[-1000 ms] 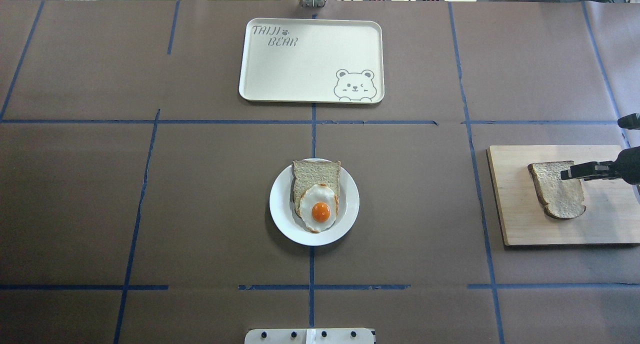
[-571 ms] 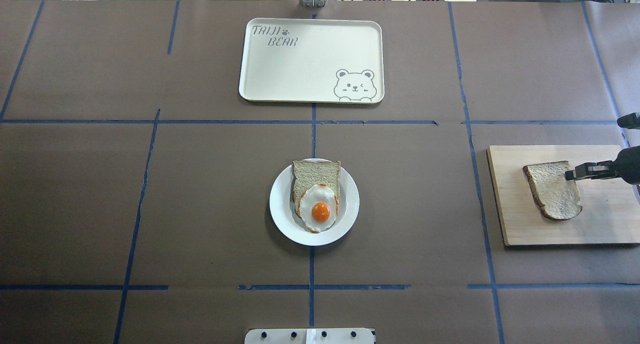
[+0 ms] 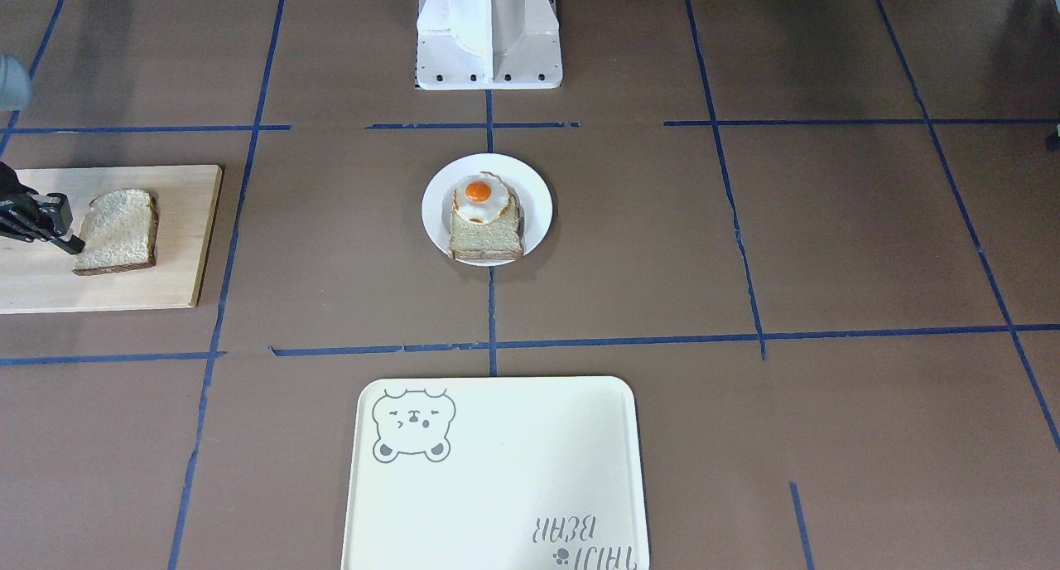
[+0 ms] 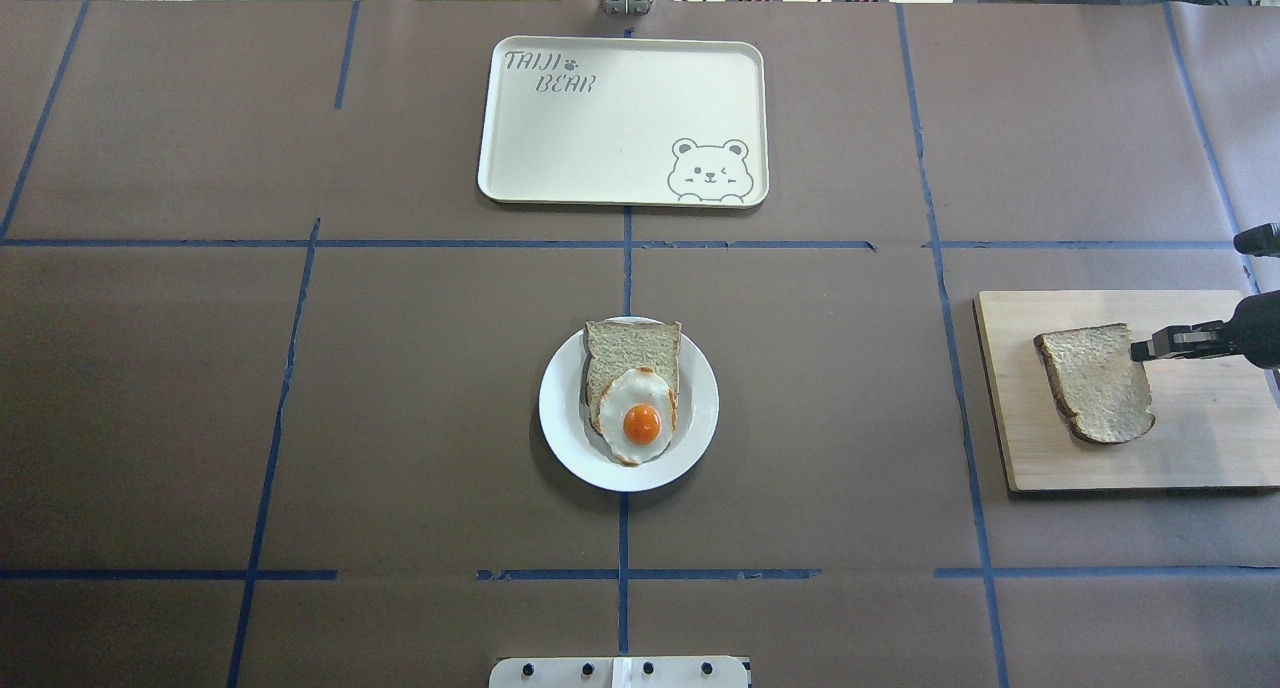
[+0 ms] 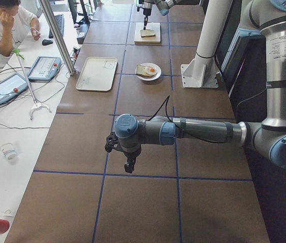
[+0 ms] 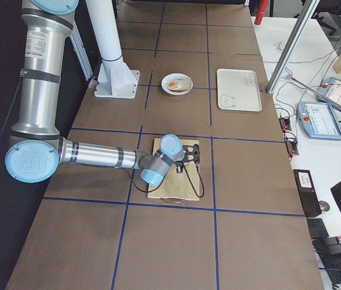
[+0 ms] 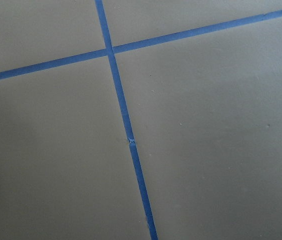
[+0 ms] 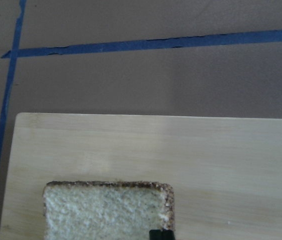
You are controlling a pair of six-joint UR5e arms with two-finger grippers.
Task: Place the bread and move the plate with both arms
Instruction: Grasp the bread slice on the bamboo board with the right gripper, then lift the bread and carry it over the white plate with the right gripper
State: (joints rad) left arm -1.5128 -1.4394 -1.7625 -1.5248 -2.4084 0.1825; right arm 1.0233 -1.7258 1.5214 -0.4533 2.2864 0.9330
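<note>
The bread (image 4: 1095,383), a speckled slice with a dark crust, lies on a wooden board (image 4: 1200,448) at the table's right end; it also shows in the front-facing view (image 3: 120,230) and the right wrist view (image 8: 106,210). My right gripper (image 4: 1138,349) is shut on the slice's far right corner, and the slice looks slightly tilted. The white plate (image 4: 558,408) sits at the table's centre with a paler slice (image 4: 630,346) and a fried egg (image 4: 640,418) on it. My left gripper (image 5: 128,164) hovers over bare table far to the left; I cannot tell whether it is open.
A cream tray with a bear drawing (image 4: 620,118) lies at the far centre of the table. Blue tape lines cross the brown table cover. The white pedestal base (image 3: 489,31) stands at the near edge in front of the plate.
The bread has shifted a little to the left on the board, held at its corner by my right gripper. The plate and tray have not moved.
</note>
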